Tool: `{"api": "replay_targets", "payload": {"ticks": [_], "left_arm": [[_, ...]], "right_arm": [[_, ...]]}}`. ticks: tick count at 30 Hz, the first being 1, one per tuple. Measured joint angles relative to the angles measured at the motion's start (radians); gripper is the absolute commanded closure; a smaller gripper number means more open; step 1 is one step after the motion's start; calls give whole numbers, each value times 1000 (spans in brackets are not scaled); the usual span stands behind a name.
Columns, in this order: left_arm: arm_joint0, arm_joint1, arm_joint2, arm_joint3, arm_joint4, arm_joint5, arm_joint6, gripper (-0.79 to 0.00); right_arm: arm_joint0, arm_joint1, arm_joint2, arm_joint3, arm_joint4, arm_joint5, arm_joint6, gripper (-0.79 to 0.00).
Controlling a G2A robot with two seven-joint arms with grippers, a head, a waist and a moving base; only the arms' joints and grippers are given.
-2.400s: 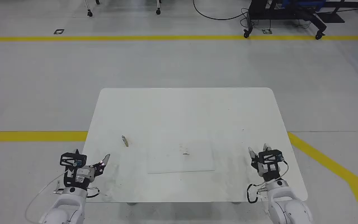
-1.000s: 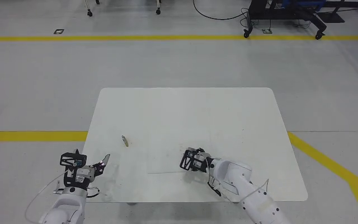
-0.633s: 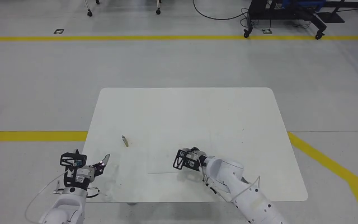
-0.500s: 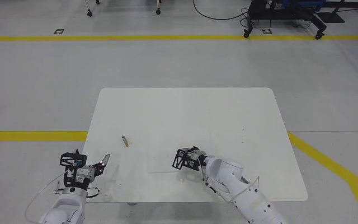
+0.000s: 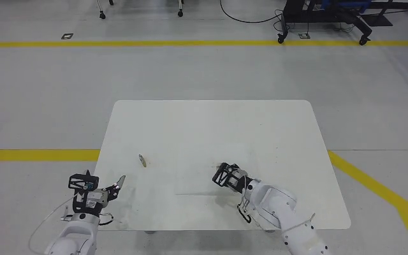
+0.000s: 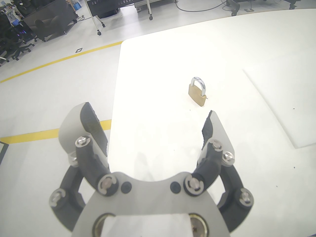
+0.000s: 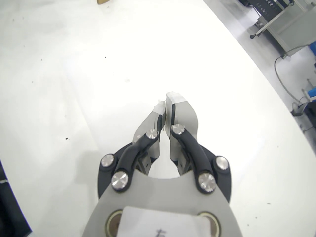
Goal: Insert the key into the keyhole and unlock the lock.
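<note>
The left gripper (image 6: 148,114) hangs at the near edge of the table (image 5: 210,121), its fingers spread wide with nothing between them. The brass padlock (image 6: 197,92) sits on the table ahead of it, apart from both fingers. The right gripper (image 7: 165,104) is over the table with its fingers pressed together and the padlock well ahead of its tips; whether the pads pinch anything I cannot tell.

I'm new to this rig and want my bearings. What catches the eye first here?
The brass padlock standing upright on the white table, toward its left side. Then the right gripper, pinched shut over the table's middle, and the left gripper, open by the near left corner.
</note>
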Motion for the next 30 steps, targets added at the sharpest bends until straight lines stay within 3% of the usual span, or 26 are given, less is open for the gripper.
{"api": "replay_targets", "payload": {"ticks": [9,15,20,24,30], "left_arm": [[0,0,0,0,0,0,0,-785],[0,0,0,0,0,0,0,-785],[0,0,0,0,0,0,0,-785],[0,0,0,0,0,0,0,-785],[0,0,0,0,0,0,0,-785]], "right_arm": [[71,-28,27,162,446,46,127,0],[106,-40,30,222,632,99,138,0],[84,-40,0,177,486,138,57,0],[44,-30,-16,129,251,143,-47,0],[46,-30,-16,130,277,144,-43,0]]}}
